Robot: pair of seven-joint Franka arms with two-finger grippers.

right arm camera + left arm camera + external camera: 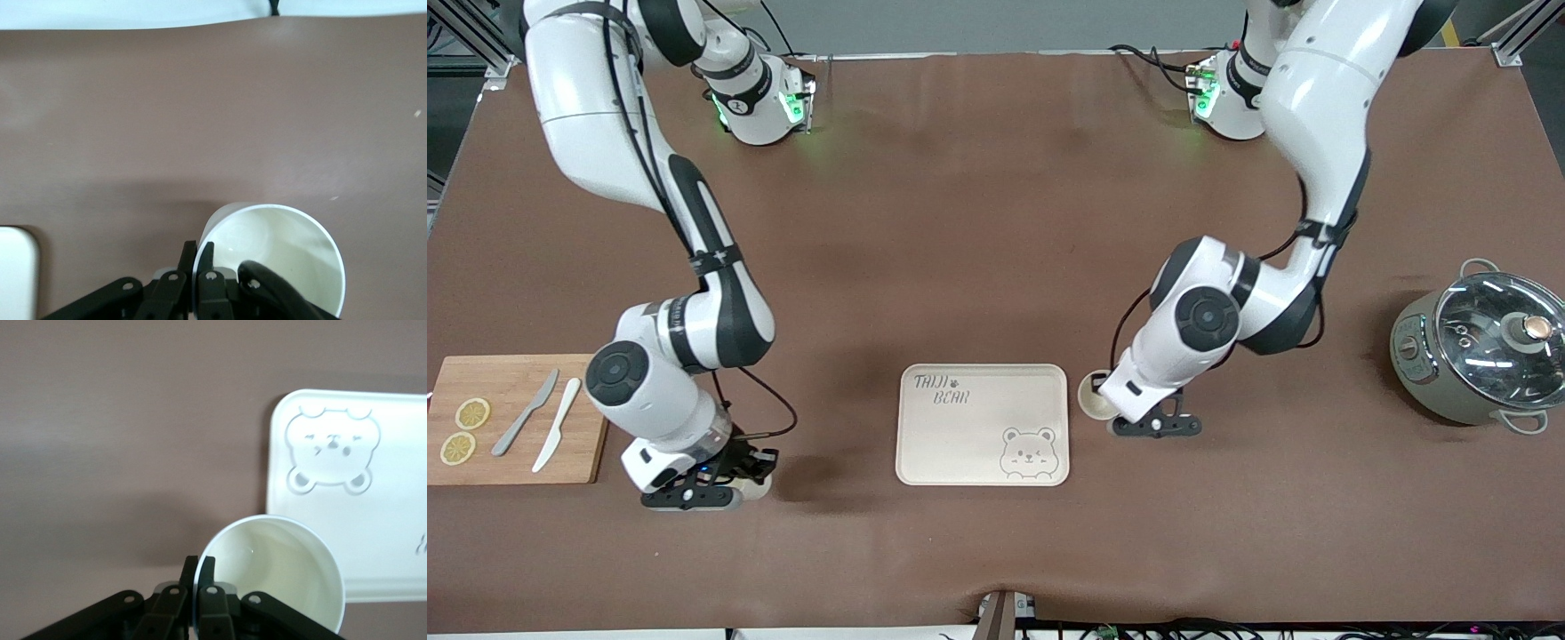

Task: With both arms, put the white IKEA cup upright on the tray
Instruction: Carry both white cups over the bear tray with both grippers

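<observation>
White cups are held upright above the brown table, one pinched at its rim by each arm: the left gripper [198, 577] is clamped on the cup [273, 577] just beside the tray [960, 444] at the left arm's end, and the right gripper [197, 261] is clamped on another cup [273, 260] between the cutting board [507, 462] and the tray. To do it well, each arm should stay high enough to clear the raised rim, cross over the tray without tilting, and lower onto bare tray well apart from the other.

Two white cups, one cream tray.
Upright glossy white cup [280, 577] is held beside flat cream bear-printed tray [960, 436]; another white cup [273, 257], seemingly upright, is held well apart.
</observation>
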